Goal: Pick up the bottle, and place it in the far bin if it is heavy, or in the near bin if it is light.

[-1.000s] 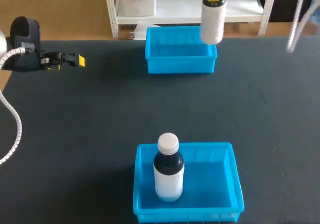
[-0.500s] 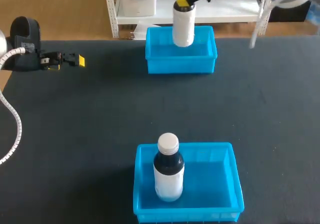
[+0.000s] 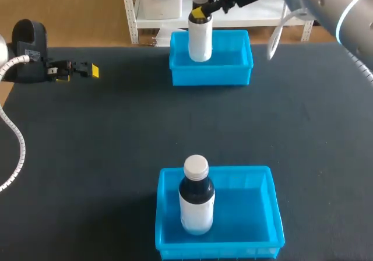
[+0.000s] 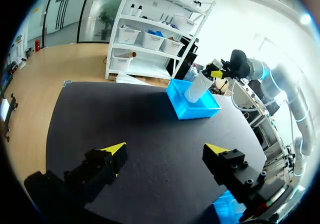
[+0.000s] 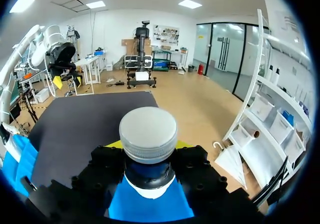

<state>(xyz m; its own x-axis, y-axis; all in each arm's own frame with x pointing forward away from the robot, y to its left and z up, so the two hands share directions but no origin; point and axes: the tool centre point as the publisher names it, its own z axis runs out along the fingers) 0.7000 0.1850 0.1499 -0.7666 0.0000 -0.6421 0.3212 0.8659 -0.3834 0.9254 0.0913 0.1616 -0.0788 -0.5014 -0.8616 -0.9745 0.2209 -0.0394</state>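
Right tool point(image 3: 200, 10) is clamped on the neck of one bottle point(image 3: 200, 39), whose bottom is inside the far bin point(image 3: 240, 74). Two bottles, two blue bins: the other bottle point(image 3: 196, 198) stands in the near bin point(image 3: 275, 214). Wide bare counter point(image 3: 116, 133) lies between them. Right arm point(image 3: 326, 4) comes in from the far right corner. By the left edge sits the left tool point(image 3: 87, 70), fingers apart.

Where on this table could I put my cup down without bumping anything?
The dark table between the far bin and near bin is bare, as is its right side. Crowded: the far bin, where the right gripper holds a bottle, and the near bin's left half, with a second bottle.
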